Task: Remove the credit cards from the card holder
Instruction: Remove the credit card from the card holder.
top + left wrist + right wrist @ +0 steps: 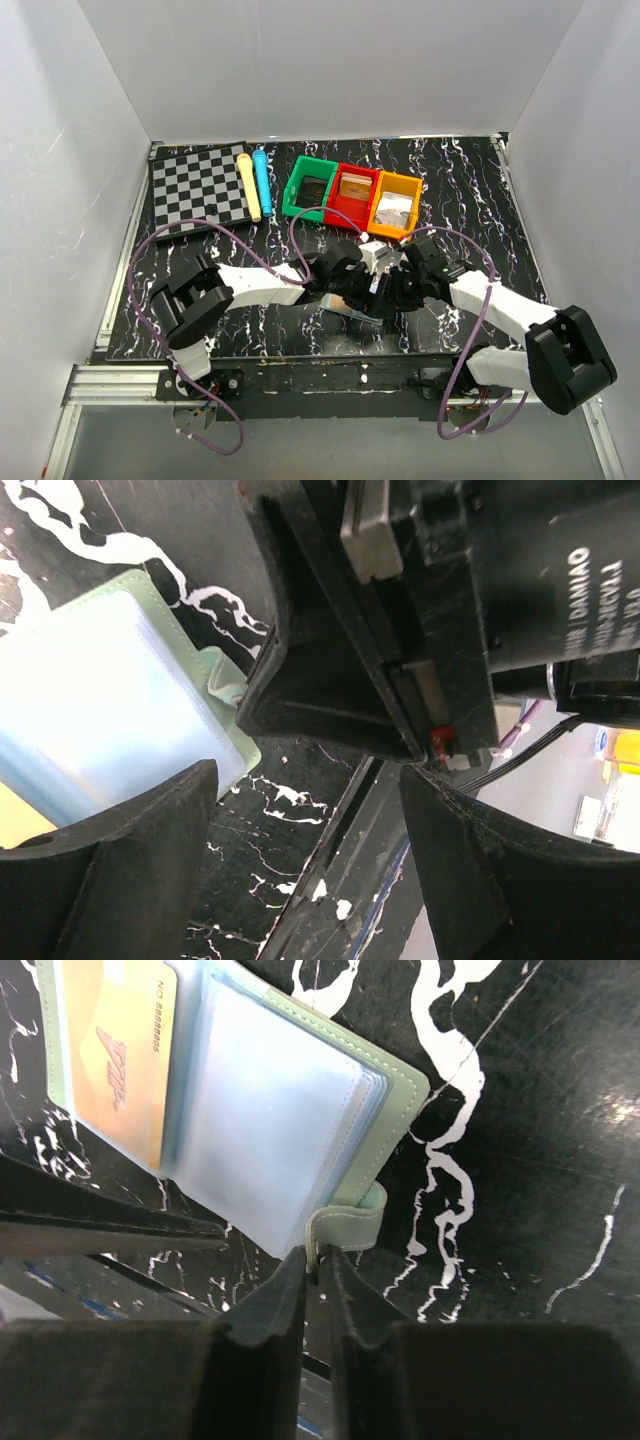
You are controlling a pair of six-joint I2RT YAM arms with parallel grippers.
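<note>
The card holder [270, 1110] lies opened flat on the desk [520, 1160], directly ahead of the right pincer [318, 1260], with both pale blue panels spread. Its small tab [350, 1222] curls off the near edge and ends right at that pincer's tips. The tips stand almost together with only a slit between them. I cannot tell whether they pinch the tab or merely touch it. One tan-orange credit card [115, 1060] sits under clear plastic in the panel farther from the tips, off to their left. I cannot make out any other cards.

The left pincer [308, 790] has its fingers well apart with nothing between them. The holder lies ahead of it and to its left, and the right arm's black body crowds the space just ahead.

The step in hand looks like steadying the holder so the free pincer can draw the card. To do it well, the right pincer should keep the tab low against the desk so the holder cannot lift or fold shut. The left pincer should approach from its own left, clear of the other arm. It should find the pocket's open side, which is not plain here, and slide the card out flat along it. It must take the card's edge alone, not the plastic sleeve.
</note>
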